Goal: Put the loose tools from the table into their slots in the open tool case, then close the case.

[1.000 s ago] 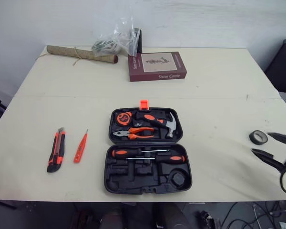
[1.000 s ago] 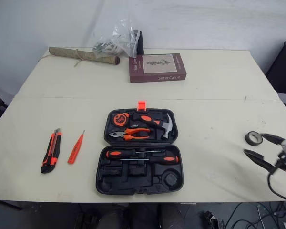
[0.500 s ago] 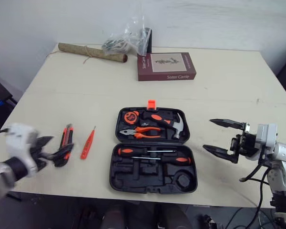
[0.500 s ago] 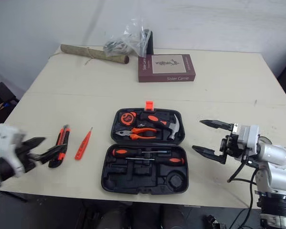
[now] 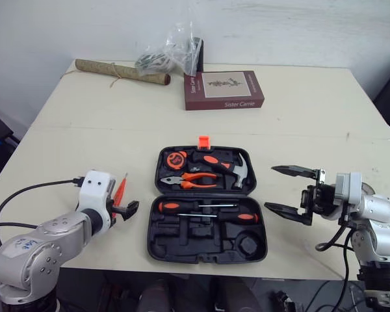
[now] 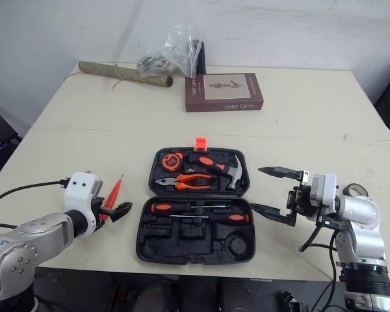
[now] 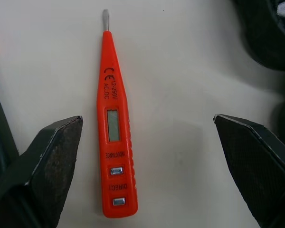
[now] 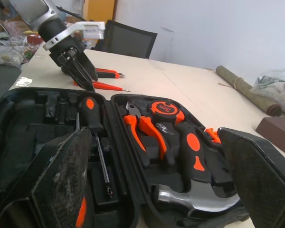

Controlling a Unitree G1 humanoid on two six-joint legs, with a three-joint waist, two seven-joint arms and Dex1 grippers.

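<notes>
The robot's left gripper [image 7: 147,129] hangs right over the slim orange plastic voltage-tester screwdriver [image 7: 115,137]. Its two black fingers are spread wide, one on each side of the tester's handle end and not touching it. The tester lies flat on the cream table [image 5: 299,130], just left of the open black plastic tool case [image 5: 207,205]. The orange-and-black utility knife [image 8: 108,72] lies on the far side of the tester from the case.

The right gripper [image 5: 270,188] sits just off the case's right edge, fingers wide apart and pointing at it, holding nothing.

The far half of the case holds an orange tape measure [image 5: 177,158], orange-handled pliers [image 5: 194,179] and a steel claw hammer [image 5: 227,166]. Two orange-and-black screwdrivers [image 5: 201,208] lie in the near half.

A maroon book [image 5: 223,90], a brown roll [image 5: 120,71] and a clear plastic bag [image 5: 172,55] sit at the back of the table.
</notes>
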